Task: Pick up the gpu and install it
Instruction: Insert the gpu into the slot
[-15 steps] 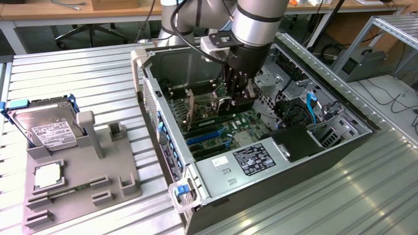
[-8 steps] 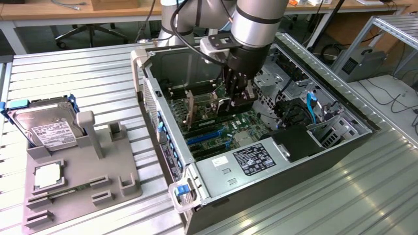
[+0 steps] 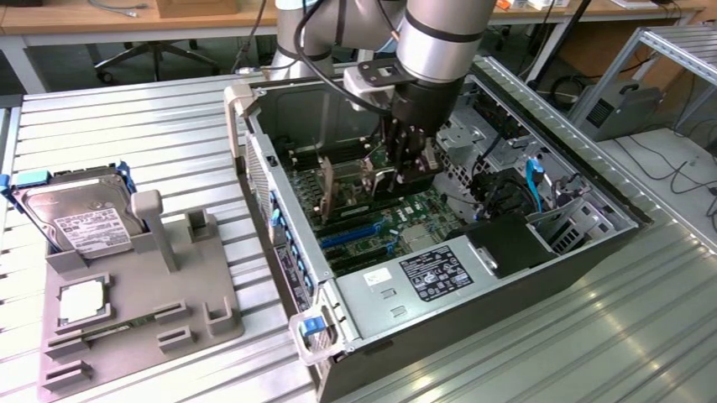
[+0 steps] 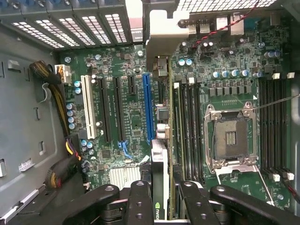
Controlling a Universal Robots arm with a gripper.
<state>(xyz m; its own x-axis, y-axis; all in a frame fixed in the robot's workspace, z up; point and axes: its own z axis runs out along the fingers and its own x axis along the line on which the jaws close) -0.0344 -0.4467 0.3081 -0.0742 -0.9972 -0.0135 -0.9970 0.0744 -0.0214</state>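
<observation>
The gripper, partly closed, pinches the gpu edge-on above the motherboard, beside the blue slot. Seating it well likely needs the card upright, parallel to its slot, with the bracket meeting the case's rear.

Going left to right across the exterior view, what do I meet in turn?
hard drive → computer case's vented wall → claw shut on the gpu → blue cable → metal frame
</observation>
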